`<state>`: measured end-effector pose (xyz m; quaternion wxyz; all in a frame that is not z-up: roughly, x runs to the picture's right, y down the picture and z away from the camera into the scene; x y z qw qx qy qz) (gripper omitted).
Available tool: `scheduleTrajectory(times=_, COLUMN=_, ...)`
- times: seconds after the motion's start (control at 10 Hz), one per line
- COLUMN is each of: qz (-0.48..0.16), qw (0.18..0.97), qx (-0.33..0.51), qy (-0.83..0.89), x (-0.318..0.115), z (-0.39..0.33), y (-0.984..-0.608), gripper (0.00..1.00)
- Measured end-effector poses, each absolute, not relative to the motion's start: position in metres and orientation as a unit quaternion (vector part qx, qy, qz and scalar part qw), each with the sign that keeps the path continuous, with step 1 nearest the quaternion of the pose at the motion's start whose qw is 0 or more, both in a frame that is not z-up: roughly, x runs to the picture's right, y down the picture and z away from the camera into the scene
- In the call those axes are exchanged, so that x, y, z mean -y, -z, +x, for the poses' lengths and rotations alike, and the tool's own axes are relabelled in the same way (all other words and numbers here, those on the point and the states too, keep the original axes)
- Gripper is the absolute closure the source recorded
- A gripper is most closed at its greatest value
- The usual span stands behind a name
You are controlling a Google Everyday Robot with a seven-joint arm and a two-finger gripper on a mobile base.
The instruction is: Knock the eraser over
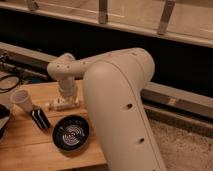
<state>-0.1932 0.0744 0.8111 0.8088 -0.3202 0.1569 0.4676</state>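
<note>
A dark oblong object with pale stripes [40,119], possibly the eraser, lies on the wooden table [30,145] left of centre. My gripper [62,104] hangs from the white wrist [64,75], low over the table. It is a little behind and to the right of the dark object, and a small gap shows between them. My large white arm [120,110] fills the right half of the view and hides the table's right side.
A white cup [21,100] stands left of the gripper. A black round bowl [71,132] sits in front of the gripper. A dark object [2,119] shows at the left edge, and a black cable [7,82] lies at the back left. A dark wall and ledge run behind the table.
</note>
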Motion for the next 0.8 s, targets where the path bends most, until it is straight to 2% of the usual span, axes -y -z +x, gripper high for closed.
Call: scheduleTrajectory(times=0.8, qz=-0.337, qw=0.817, qx=-0.141, qy=-0.447, x=-0.075, z=-0.211, y=-0.813, gripper=1.0)
